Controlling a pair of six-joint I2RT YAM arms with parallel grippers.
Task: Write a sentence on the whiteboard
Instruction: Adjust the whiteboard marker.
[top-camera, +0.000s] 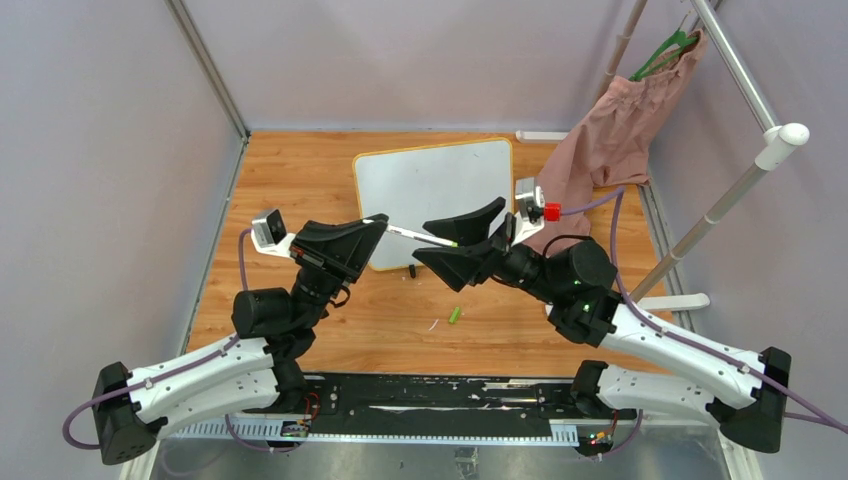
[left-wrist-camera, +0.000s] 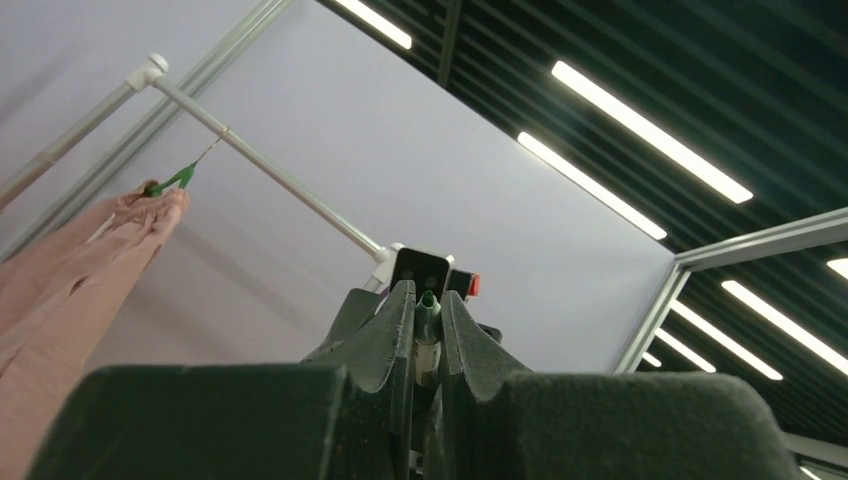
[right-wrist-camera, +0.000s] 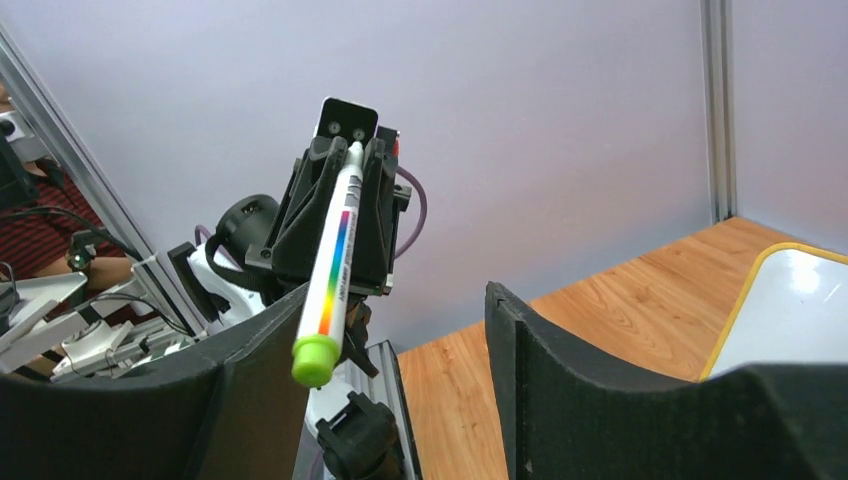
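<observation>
Both my grippers hang above table (top-camera: 300, 170), just near side of whiteboard (top-camera: 440, 175), which lies flat beyond them. My left gripper (top-camera: 380, 222) clamped on marker (top-camera: 412, 235). My right gripper (top-camera: 421, 241) spread wide, marker's green end between its fingers.

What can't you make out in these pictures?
1. Top view: the whiteboard's near right corner, hidden behind the right gripper and marker.
2. Right wrist view: most of the whiteboard, cut off by the right edge.
3. Top view: the small green piece on the table, too small to identify.
</observation>
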